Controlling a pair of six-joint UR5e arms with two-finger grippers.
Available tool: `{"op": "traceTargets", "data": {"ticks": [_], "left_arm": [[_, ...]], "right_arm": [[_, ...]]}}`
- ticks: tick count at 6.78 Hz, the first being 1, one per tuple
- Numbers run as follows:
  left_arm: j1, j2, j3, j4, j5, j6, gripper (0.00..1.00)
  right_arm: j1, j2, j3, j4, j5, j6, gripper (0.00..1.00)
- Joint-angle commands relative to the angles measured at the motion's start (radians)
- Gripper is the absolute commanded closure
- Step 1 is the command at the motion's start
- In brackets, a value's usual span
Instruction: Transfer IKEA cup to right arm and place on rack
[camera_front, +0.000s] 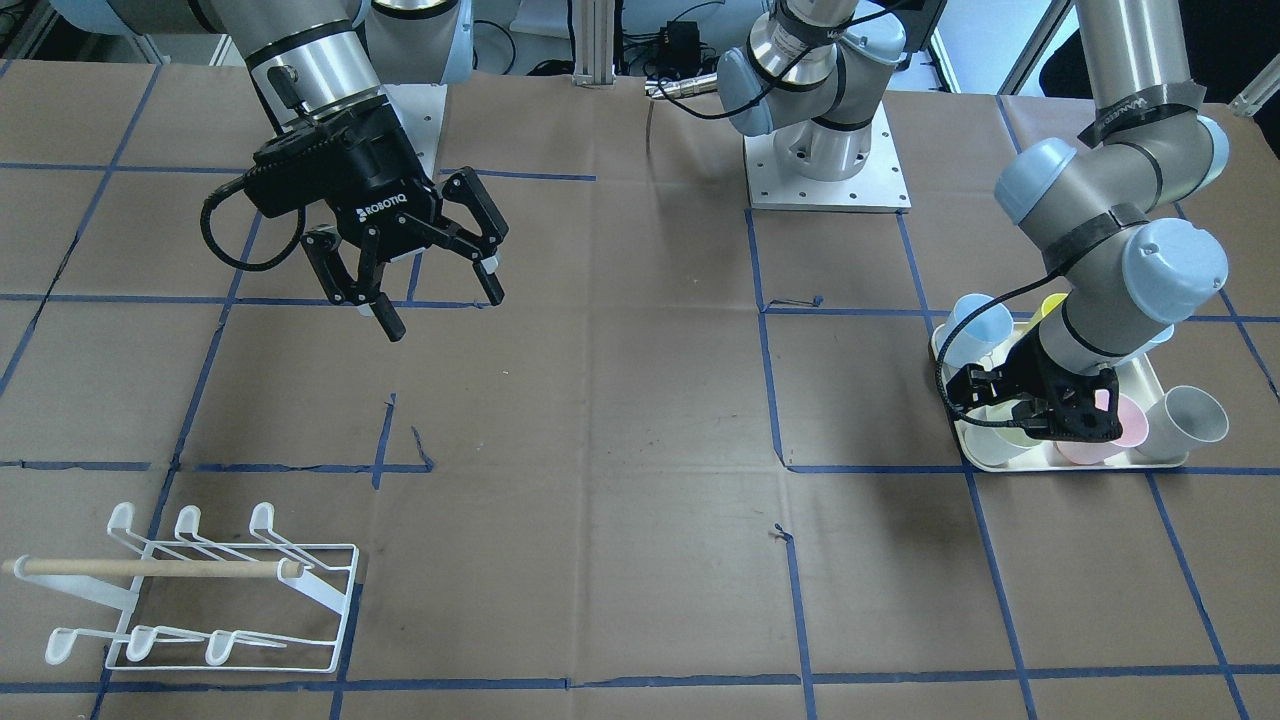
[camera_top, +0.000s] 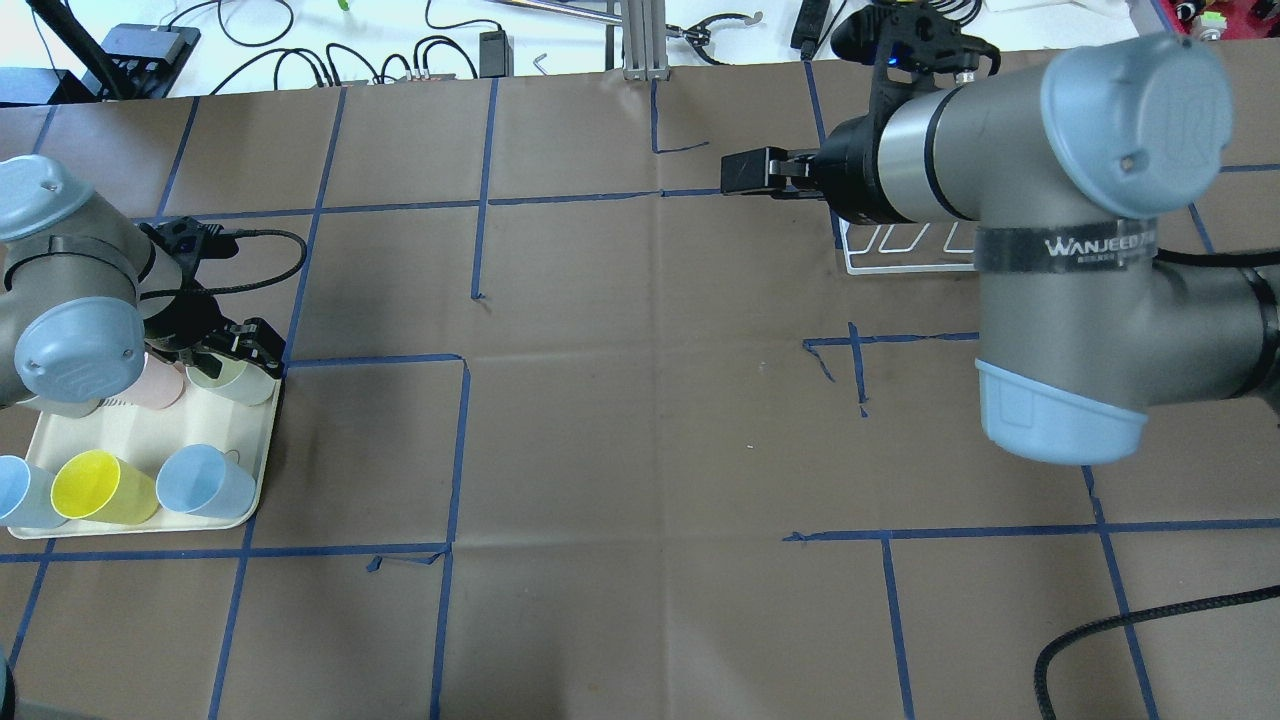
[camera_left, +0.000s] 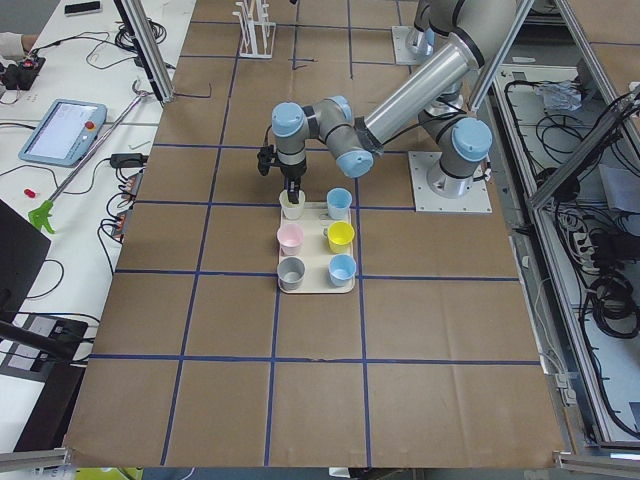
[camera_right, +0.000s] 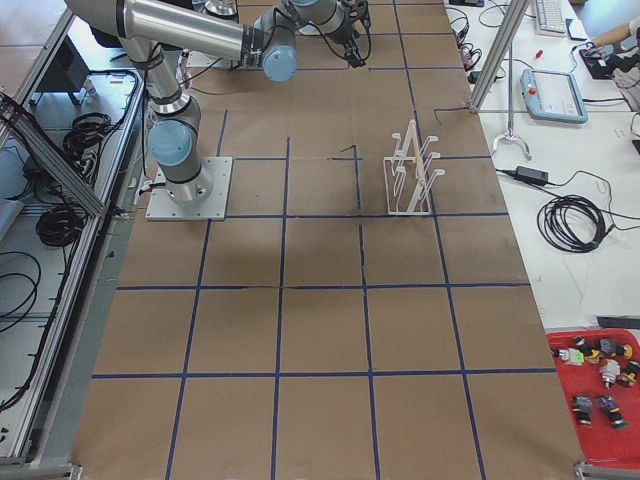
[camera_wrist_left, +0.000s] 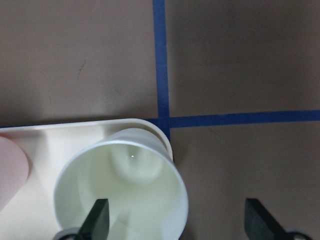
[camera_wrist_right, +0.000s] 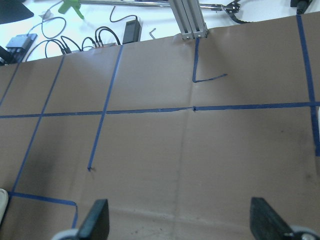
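— Front view first: where is the pale green plastic cup (camera_front: 1006, 434)?
— Upright on the cream rectangular tray (camera_front: 1000, 462), beneath the left gripper (camera_front: 1040, 420). The right gripper (camera_front: 441, 310) hangs spread wide above the brown paper-covered table (camera_front: 620, 420), well apart from the white wire rack (camera_front: 230, 590).
— And the left wrist view?
— Fingers (camera_wrist_left: 98, 220) parted, one inside the cup, one outside it; nothing grasped.

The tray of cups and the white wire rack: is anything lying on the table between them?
No. In the front-facing view, only bare brown paper crossed by blue tape lines lies between the tray and the rack.
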Motion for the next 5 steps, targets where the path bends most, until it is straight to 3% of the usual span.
{"op": "traceTargets", "data": {"ticks": [1, 4, 5], "left_arm": [[0.003, -0.003, 0.005, 0.001, 0.000, 0.007, 0.96], [0.005, 0.020, 0.038, 0.001, -0.001, 0.020, 1.00], [0.002, 0.027, 0.088, -0.031, -0.001, 0.017, 1.00]], "right_arm": [[0.000, 0.006, 0.103, -0.280, 0.117, 0.269, 0.00], [0.002, 0.006, 0.152, -0.501, 0.117, 0.737, 0.00], [0.002, 0.006, 0.201, -0.630, 0.117, 0.863, 0.00]]}}
